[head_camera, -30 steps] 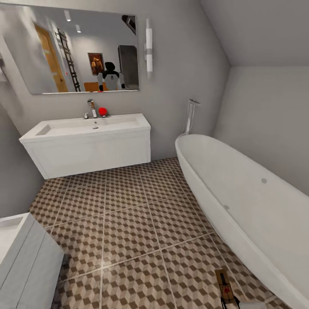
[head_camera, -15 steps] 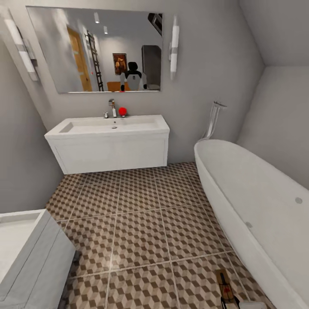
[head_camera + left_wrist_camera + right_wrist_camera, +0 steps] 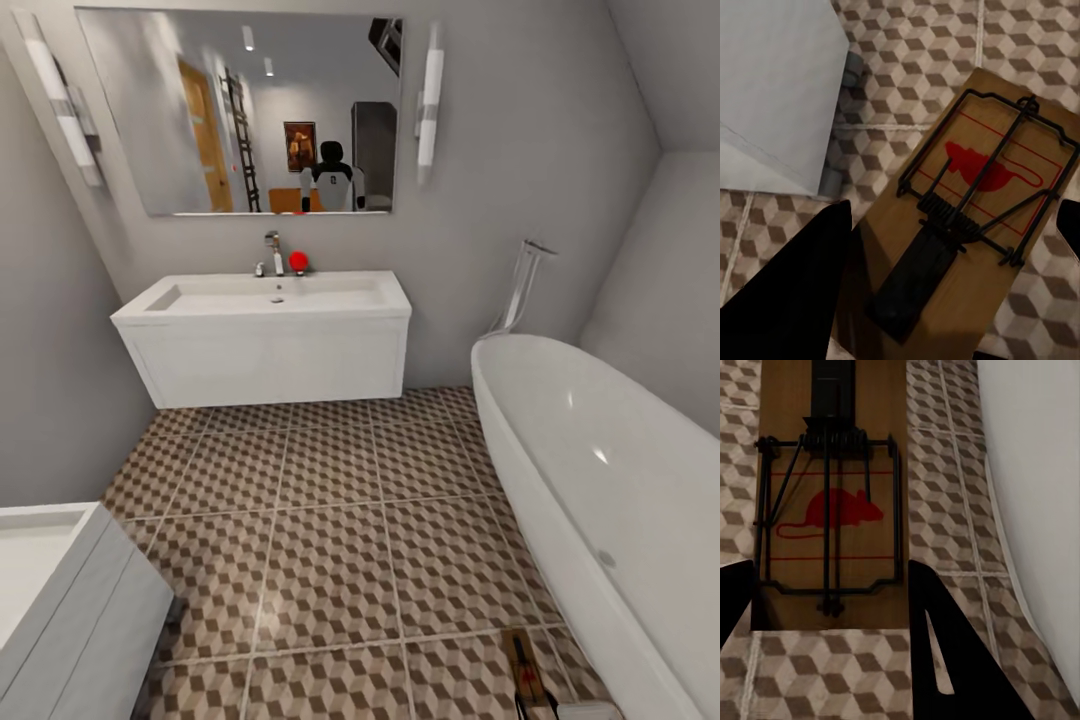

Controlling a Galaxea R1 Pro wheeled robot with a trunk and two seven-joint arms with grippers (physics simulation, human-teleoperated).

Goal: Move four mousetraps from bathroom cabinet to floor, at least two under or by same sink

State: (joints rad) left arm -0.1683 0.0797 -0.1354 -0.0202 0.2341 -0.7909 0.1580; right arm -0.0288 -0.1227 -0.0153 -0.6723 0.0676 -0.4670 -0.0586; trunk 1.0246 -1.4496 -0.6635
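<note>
My left gripper (image 3: 945, 259) is shut on a mousetrap (image 3: 982, 195), a brown board with a red mouse print and dark wire, held above the bathroom floor (image 3: 915, 52). My right gripper (image 3: 832, 615) is shut on a second mousetrap (image 3: 832, 472), also held over the patterned tiles. In the head view this mousetrap (image 3: 524, 668) shows low at the right, beside the bathtub. The sink (image 3: 270, 295) with its chrome tap stands on a white vanity against the far wall, across the bathroom floor (image 3: 330, 520). The cabinet is in view.
A white oval bathtub (image 3: 620, 500) runs along the right side. Another white unit (image 3: 60, 600) stands at the near left, its corner (image 3: 780, 82) close to my left gripper. A mirror (image 3: 245, 110) hangs over the sink. Open tiles lie between them.
The head view has swung left, so the sink and tub sit further right in the picture. The mousetrap at the lower right keeps its place in the view.
</note>
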